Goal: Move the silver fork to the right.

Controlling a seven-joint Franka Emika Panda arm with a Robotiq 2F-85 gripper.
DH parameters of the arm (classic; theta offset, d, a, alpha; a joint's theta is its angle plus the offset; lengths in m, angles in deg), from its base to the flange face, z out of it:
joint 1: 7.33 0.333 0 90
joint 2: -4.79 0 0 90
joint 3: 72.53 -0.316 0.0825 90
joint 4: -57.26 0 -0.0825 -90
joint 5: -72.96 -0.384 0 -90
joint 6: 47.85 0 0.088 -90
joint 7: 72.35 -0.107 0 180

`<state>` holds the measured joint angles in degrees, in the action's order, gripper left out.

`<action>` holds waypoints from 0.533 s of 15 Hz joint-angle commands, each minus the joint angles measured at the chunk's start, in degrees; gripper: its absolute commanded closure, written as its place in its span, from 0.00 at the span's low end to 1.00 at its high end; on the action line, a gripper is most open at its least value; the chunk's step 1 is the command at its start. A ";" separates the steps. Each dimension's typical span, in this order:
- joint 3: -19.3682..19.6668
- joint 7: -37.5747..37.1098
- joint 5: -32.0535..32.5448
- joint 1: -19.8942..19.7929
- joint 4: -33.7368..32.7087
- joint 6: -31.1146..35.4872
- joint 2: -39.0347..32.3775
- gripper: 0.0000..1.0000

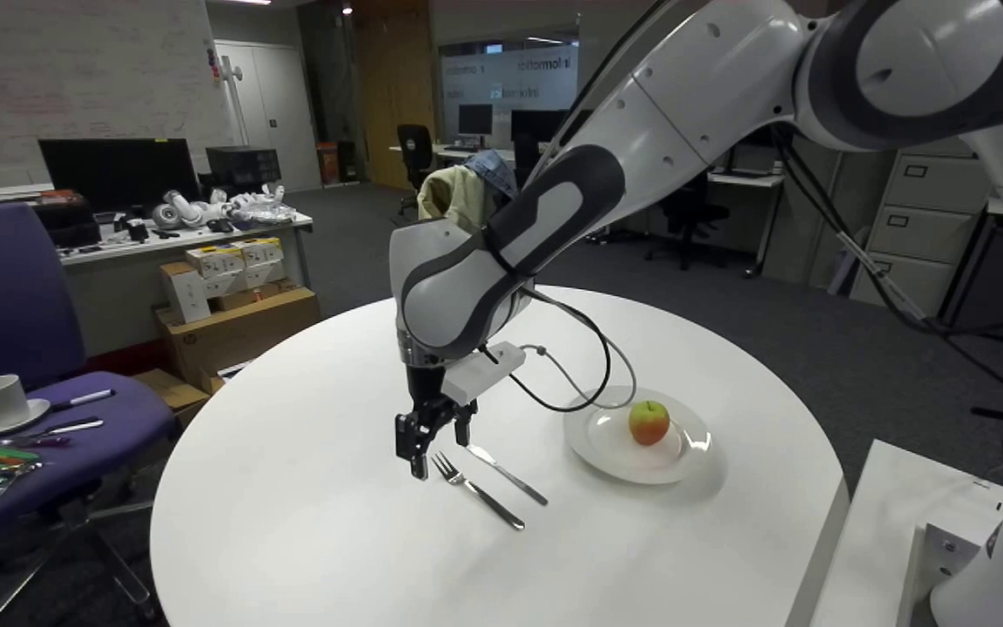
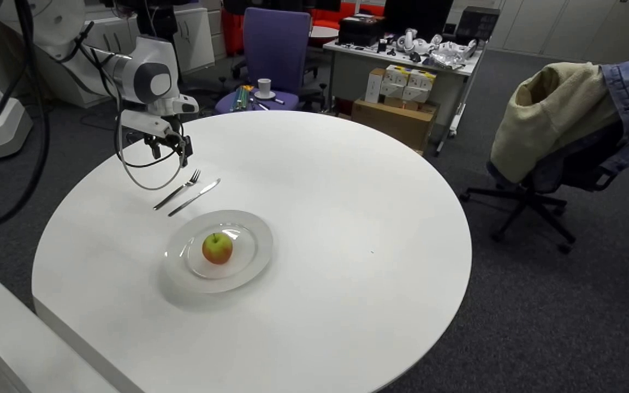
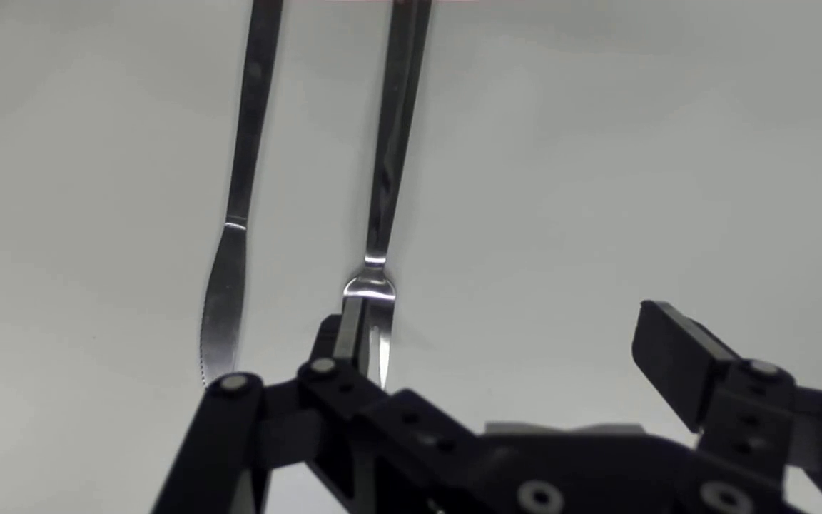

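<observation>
At far left in an exterior view, see a purple chair (image 1: pixel 127 414) bearing a white cup (image 1: pixel 2 400). Farther right, above the round white desk (image 1: pixel 275 505), find the pincer (image 1: pixel 441 452) released, with widely parted jaws. Just right of there, lying flat on the desk, meet the silver fork (image 1: pixel 490 502): slim and shiny, with tines toward the pincer and a handle slanting away. In the wrist view, notice dark reflections along the handle, a bright glint at the neck and another across the rounded shoulder; behind the pincer, lose part of the tined head from sight. Next to the fork, nearly parallel yet apart, see a silver knife (image 1: pixel 514 480). Rightmost on the desk, find a white plate (image 1: pixel 632 470) carrying a red-and-green apple (image 1: pixel 649 423).
</observation>
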<state>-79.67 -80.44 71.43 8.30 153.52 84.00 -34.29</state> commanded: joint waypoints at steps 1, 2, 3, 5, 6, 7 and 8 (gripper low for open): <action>1.24 -1.32 3.07 1.81 -4.22 -3.73 -2.73 0.00; 1.38 -1.36 3.44 2.02 -4.70 -3.91 -3.45 0.00; 1.47 -1.34 3.68 2.15 -5.10 -3.70 -4.18 0.00; 1.68 -1.39 3.87 2.22 -5.46 -3.44 -5.32 0.00; 1.71 -1.31 3.86 2.18 -5.63 -3.36 -5.82 0.00; 1.75 -1.37 3.87 2.17 -5.76 -3.33 -6.16 0.00; 1.76 -1.29 3.82 2.09 -5.90 -3.26 -6.55 0.00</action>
<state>-78.60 -80.65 74.18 9.87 149.80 82.73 -39.81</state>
